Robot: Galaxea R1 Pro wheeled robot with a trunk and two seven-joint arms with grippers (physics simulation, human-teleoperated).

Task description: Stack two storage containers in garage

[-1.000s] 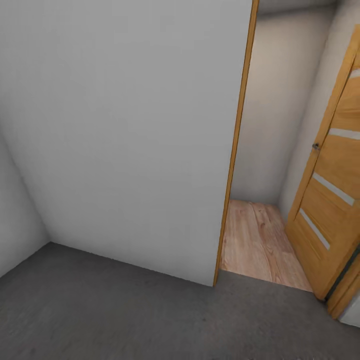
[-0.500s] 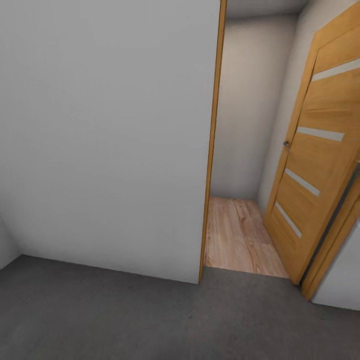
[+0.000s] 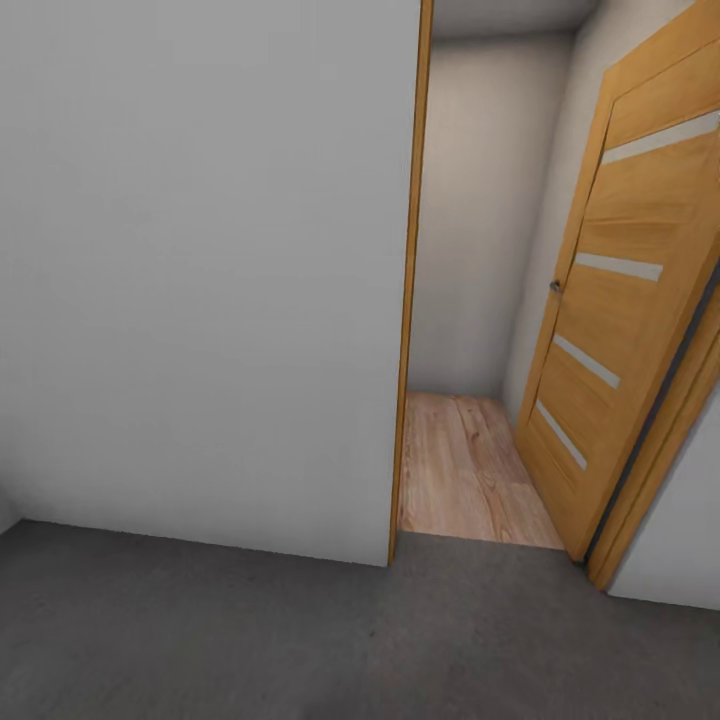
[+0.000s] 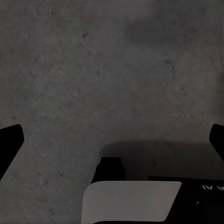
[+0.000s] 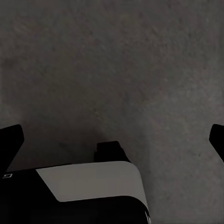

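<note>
Robot stood on the garage floor (image 3: 250,640) facing the open door (image 3: 620,330), wood planks (image 3: 465,470) beyond. Both grippers, left (image 4: 112,140) and right (image 5: 112,140), were spread wide and empty. No bins around, so I'd guess hauling remained.

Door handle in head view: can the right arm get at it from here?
Probably not. The door handle sits beyond the doorway, while the right gripper hangs open over grey floor.
</note>
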